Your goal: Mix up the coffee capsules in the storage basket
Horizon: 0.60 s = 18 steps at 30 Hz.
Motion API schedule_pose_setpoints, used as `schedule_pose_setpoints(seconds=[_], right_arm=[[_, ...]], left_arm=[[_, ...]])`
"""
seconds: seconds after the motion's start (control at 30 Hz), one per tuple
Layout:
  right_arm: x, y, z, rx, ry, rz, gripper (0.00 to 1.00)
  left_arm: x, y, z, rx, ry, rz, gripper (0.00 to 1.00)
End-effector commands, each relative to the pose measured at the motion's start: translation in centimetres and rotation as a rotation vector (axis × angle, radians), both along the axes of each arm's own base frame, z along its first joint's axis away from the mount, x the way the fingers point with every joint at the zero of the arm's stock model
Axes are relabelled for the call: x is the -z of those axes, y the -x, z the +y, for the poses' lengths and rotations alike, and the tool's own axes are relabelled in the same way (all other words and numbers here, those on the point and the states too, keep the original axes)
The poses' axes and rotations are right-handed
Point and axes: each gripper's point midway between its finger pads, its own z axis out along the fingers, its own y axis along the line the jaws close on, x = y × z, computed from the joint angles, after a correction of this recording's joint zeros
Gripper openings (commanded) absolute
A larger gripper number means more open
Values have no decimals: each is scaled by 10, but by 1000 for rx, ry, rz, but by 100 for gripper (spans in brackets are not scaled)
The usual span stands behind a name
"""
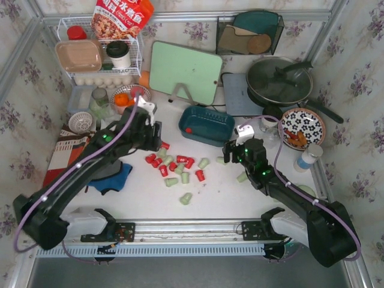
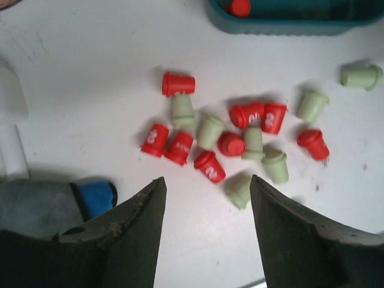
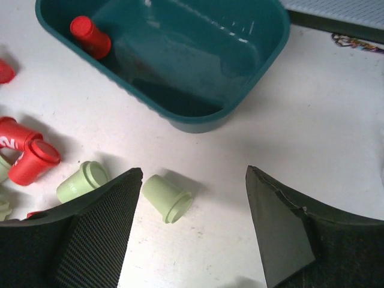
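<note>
The teal storage basket (image 1: pixel 210 120) (image 3: pixel 198 54) stands mid-table with one red capsule (image 3: pixel 90 36) (image 1: pixel 189 129) in its left end. Several red and pale green coffee capsules (image 1: pixel 174 167) (image 2: pixel 231 144) lie scattered on the white table in front of it. My left gripper (image 1: pixel 157 141) (image 2: pixel 207 186) hovers open at the left edge of the scatter, nothing between its fingers. My right gripper (image 1: pixel 228 153) (image 3: pixel 193 174) is open low over the table right of the scatter. A pale green capsule (image 3: pixel 167 198) lies on its side just inside its left finger, not gripped.
A pale green cutting board (image 1: pixel 186 72) leans behind the basket. A lidded pan (image 1: pixel 279 81), a floral plate (image 1: pixel 303 128) and a white bottle (image 1: pixel 308 158) are at the right. A white wire rack (image 1: pixel 102 54) stands back left, a blue cloth (image 1: pixel 114 178) under the left arm.
</note>
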Motion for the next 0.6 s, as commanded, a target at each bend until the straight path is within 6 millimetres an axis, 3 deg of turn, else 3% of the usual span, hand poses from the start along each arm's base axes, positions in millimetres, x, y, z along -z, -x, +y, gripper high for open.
schedule_pose_setpoints(seconds=[0.0,0.13,0.27,0.37,0.57], right_arm=[[9,1,5,-53,70,47,77],[17,2,9,-77,105,107,75],[30,8,18,-150,194,186,75],[45,15,28,-252,311,223,77],[61,18,44,-385,483,256,73]], left_arm=[[-2,53,28,97,-48,63,62],[-10,81,46,159,-63,43,65],[0,90,61,159,-105,31,66],[6,92,62,165,-103,19,67],[-9,103,56,179,13,17,67]])
